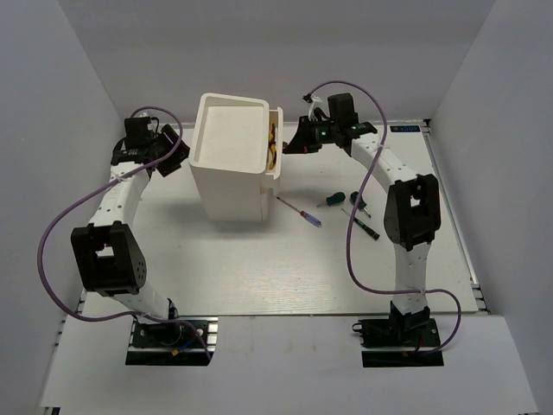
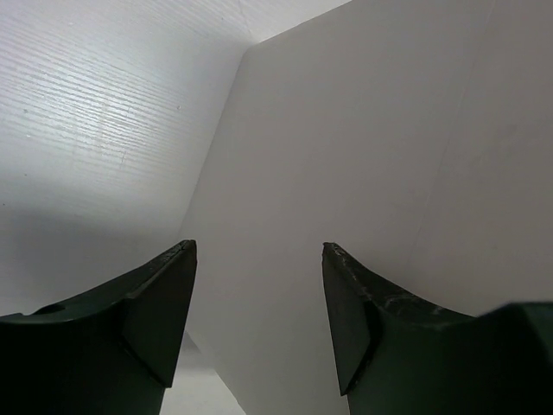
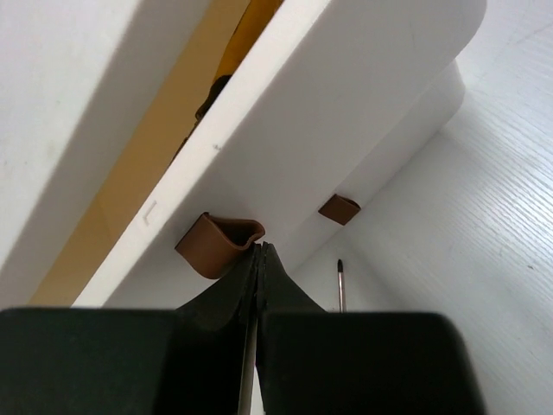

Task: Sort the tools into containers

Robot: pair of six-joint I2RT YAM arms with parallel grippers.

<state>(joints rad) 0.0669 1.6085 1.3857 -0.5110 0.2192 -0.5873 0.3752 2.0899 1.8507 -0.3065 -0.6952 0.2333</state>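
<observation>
The right gripper (image 3: 259,251), jaws clenched empty, is touching the brown knob (image 3: 220,242), likely the best handhold on the seemingly light, stiff drawer (image 3: 346,104) of the white box (image 1: 229,164); the left gripper (image 2: 259,249) is hovering alongside, jaws spread.

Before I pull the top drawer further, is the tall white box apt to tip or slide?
It could tip: the white box is tall and the drawer sits at its top. It looks light plastic, so it may slide too.

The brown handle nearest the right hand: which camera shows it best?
The right wrist view: the brown handle sits large, just at the tips of the shut right hand. In the top view it is just a small brown spot; the left wrist view shows only a bare side of the white box.
</observation>
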